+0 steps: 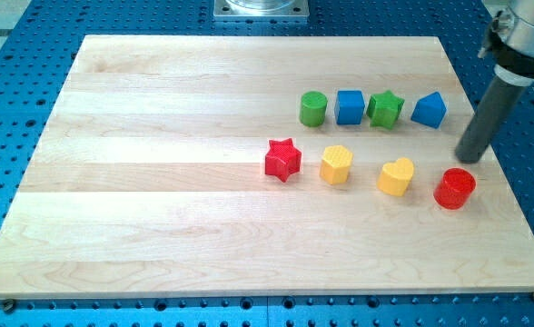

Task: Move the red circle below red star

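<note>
The red circle (454,188) lies on the wooden board near the view's right edge. The red star (283,160) lies near the board's middle, well to the circle's left. Between them lie a yellow hexagon (336,164) and a yellow heart (396,176). My tip (468,160) is the lower end of the dark rod coming down from the view's top right. It stands just above and slightly right of the red circle, with a small gap to it.
A row lies above: a green cylinder (313,108), a blue cube (350,106), a green star (385,109) and a blue triangular block (430,110). The wooden board (158,182) rests on a blue perforated table. A metal mount (262,8) sits at the view's top.
</note>
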Available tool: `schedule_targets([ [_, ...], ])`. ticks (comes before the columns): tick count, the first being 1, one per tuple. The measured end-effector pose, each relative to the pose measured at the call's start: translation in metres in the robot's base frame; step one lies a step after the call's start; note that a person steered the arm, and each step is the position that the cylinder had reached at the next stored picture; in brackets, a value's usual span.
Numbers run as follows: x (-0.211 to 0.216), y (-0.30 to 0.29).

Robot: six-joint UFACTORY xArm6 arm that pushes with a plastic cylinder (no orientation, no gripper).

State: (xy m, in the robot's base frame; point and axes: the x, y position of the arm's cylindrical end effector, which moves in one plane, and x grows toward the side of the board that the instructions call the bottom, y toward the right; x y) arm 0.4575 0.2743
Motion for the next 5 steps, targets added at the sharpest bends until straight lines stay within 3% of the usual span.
schedule_targets([
  [2,0.038,0.013],
  [3,0.056,-0.022],
  [5,0.075,-0.156],
])
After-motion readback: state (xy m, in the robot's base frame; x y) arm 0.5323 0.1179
